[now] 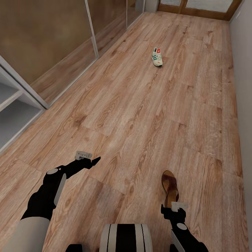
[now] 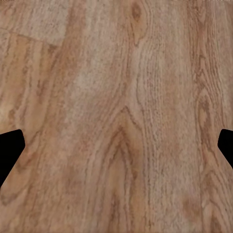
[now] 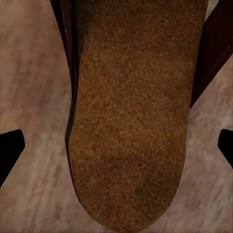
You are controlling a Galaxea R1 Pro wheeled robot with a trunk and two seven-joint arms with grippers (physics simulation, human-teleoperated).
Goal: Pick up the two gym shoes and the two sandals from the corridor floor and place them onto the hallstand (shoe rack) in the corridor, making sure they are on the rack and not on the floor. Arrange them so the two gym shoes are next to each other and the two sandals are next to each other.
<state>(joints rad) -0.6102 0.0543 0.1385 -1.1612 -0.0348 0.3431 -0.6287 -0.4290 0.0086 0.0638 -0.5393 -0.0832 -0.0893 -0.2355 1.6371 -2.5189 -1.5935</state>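
One brown sandal lies on the corridor floor close in front of me, toe pointing away. My right gripper hangs just above its heel end. In the right wrist view the gripper is open, fingertips wide apart, and the reddish-brown footbed sits between and below them. A white gym shoe with green stripes lies far down the corridor. My left gripper hovers open over bare planks. The hallstand shows its pale open shelves at the left edge.
Glass-fronted sliding panels with metal frames run along the left side. A pale wall bounds the right. A wood-framed door closes the far end. My base sits at the bottom centre.
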